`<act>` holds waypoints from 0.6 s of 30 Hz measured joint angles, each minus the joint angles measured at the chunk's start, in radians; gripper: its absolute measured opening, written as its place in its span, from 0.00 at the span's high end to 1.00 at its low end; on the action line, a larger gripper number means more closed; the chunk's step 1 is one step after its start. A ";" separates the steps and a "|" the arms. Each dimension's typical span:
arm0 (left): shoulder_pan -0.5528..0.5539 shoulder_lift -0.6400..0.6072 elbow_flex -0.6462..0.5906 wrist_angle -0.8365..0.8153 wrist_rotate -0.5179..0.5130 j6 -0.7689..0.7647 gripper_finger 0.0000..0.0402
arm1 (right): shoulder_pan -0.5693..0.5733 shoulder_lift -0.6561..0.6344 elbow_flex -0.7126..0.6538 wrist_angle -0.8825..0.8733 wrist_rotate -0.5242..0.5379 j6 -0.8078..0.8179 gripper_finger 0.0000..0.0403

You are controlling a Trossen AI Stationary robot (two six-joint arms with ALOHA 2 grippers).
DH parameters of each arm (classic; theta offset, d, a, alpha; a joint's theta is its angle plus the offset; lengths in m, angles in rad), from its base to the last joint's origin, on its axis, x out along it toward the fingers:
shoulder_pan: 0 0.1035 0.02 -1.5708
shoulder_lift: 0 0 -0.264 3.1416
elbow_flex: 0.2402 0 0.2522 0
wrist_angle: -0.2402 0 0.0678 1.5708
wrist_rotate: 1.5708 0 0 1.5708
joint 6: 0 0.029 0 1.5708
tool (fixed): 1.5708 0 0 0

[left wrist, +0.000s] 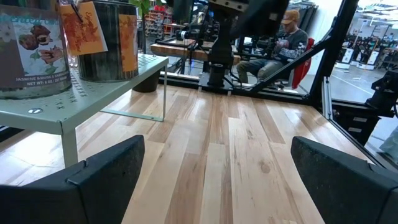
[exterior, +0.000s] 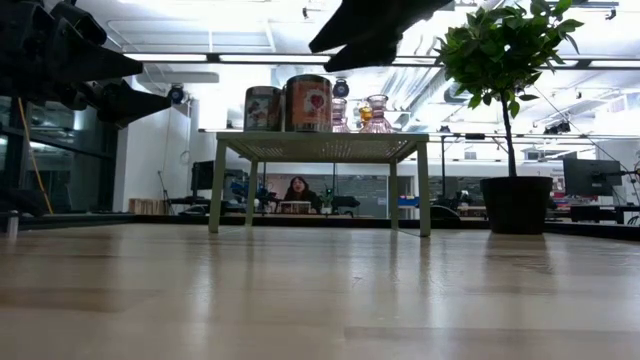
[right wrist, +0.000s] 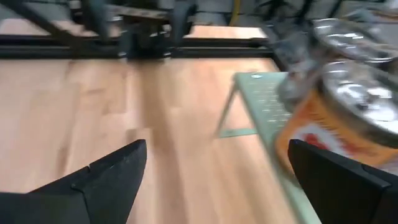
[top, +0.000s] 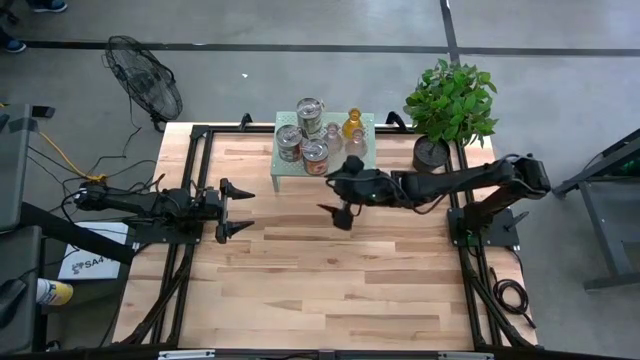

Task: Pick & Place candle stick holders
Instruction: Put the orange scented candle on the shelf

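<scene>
We saw six holders (top: 322, 137) standing together on the green stand (top: 285, 172) at the desk's (top: 320, 290) far edge, beside a plant (top: 450, 100). The right tool (top: 338, 192) hung just before the stand, fingers spread, gripping nothing. The left tool (top: 236, 208) waited well apart, also spread.

A mint-green perforated stand (top: 283, 168) sits at the far middle of the pale wooden tabletop (top: 330, 290). Just beside its right end a leafy green plant (top: 451, 98) grows in a black pot (top: 431, 153). On the floor beyond the far left corner lies a black fan (top: 145, 78). A seated person (exterior: 298, 190) shows under the stand in the room behind.
</scene>
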 joint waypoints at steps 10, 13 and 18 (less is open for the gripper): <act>0.000 0.000 0.000 0.000 0.000 0.000 0.01 | 0.000 -0.024 -0.165 0.180 -0.099 0.011 0.05; 0.000 0.000 0.000 0.001 0.000 0.000 0.01 | 0.001 -0.058 -0.254 0.258 -0.099 0.020 0.05; 0.000 0.000 0.000 0.002 0.000 0.000 0.01 | 0.002 -0.130 -0.366 0.295 -0.099 0.087 0.05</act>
